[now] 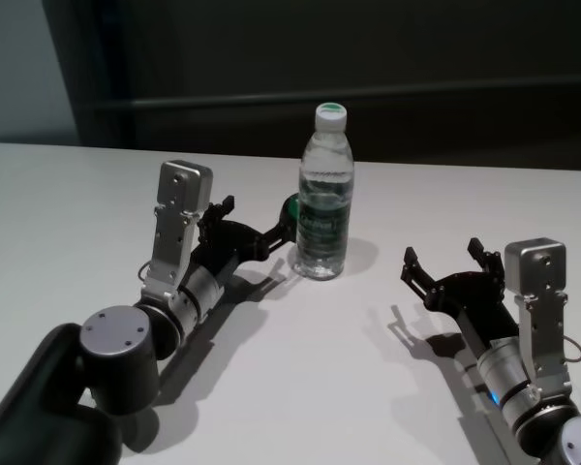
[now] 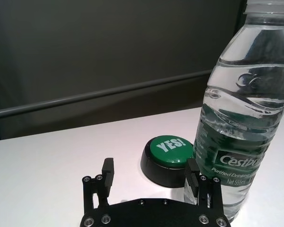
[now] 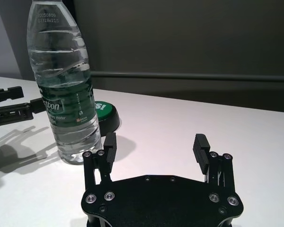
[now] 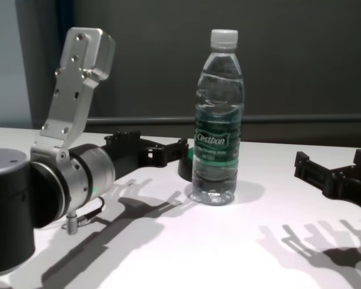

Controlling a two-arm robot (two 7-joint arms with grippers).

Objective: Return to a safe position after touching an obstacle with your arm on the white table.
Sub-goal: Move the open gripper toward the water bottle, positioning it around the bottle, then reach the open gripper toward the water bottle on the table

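A tall clear plastic water bottle [image 1: 325, 194] with a white screw cap and a dark green label band is standing upright near the middle of the wide, plain white desk [image 1: 68, 213], and water is filling most of it. Just behind the bottle on its left side, a small black dome button with a green top reading "YES!" [image 2: 168, 158] is sitting on the desk, partly hidden by the bottle in the head view.

The left black claw [image 1: 261, 228] is reaching in from the near left, hovering low over the desk with its fingers spread apart and pinching nothing. Its right fingertip [image 2: 193, 176] is lying just beside the lower part of the bottle, close to the label band; whether it is actually touching the plastic cannot be told. Its other finger is pointing out over bare desk to the left of the dome button. The silver bracket of the left wrist is rising above the forearm, and the arm is casting a dark shadow on the desk beneath it.

The right black claw [image 1: 445, 266] is hanging over the near right part of the desk, well apart from the bottle, with its fingers also spread wide and gripping nothing. Its shadow is falling on the white surface just below it.
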